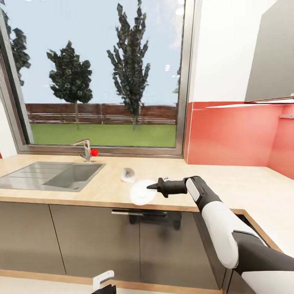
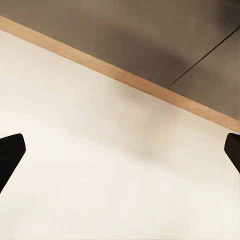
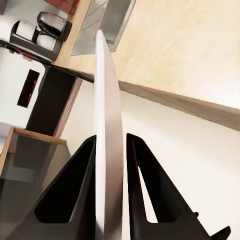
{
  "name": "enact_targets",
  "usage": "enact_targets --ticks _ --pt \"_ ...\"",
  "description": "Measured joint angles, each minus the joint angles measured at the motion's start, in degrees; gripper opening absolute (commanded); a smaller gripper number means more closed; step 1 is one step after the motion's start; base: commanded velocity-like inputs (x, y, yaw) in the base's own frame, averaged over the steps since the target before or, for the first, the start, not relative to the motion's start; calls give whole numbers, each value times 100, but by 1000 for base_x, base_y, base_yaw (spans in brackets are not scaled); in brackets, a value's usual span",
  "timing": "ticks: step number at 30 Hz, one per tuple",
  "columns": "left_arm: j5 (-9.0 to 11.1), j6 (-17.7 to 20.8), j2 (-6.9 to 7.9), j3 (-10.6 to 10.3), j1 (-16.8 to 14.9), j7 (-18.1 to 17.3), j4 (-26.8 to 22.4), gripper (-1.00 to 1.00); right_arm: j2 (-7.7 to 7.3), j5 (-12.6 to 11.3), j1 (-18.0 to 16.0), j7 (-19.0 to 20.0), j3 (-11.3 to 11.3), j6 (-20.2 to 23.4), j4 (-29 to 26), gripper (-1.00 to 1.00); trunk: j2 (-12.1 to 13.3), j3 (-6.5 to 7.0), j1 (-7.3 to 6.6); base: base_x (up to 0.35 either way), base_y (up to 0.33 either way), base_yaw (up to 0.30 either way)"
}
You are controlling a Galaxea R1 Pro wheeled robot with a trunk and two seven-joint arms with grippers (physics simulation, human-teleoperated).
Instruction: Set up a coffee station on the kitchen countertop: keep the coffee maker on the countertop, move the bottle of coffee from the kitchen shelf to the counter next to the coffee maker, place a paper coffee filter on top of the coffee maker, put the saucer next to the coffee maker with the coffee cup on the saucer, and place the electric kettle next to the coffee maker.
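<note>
My right gripper [image 1: 149, 187] is shut on the rim of a white saucer [image 1: 141, 192], which it holds over the front edge of the wooden countertop [image 1: 228, 183]. In the right wrist view the saucer [image 3: 106, 125] stands edge-on, pinched between the two black fingers [image 3: 75, 185]. A small white cup-shaped object [image 1: 128, 174] lies on its side on the counter just behind the saucer. A black-and-white coffee maker [image 3: 42, 30] stands far off on another counter stretch. My left gripper [image 2: 120, 155] hangs low over the pale floor, fingertips wide apart and empty.
A steel sink [image 1: 53, 175] with a tap [image 1: 83, 149] and a red knob [image 1: 94, 152] is set into the counter at left, under a big window. Grey cabinet doors [image 1: 94, 245] run below. The counter turns a corner at right, beneath a red backsplash [image 1: 237, 132].
</note>
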Motion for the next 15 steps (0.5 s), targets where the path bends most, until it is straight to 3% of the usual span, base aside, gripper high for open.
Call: enact_targets --ticks 11,15 --pt "0 -1 1 0 1 -5 -1 100 -4 -10 1 -3 -41 0 15 -100 0 104 0 0 0 123" --pt "0 -1 1 0 1 -8 -1 100 6 -11 1 -4 -387 1 33 -100 0 142 0 0 0 134"
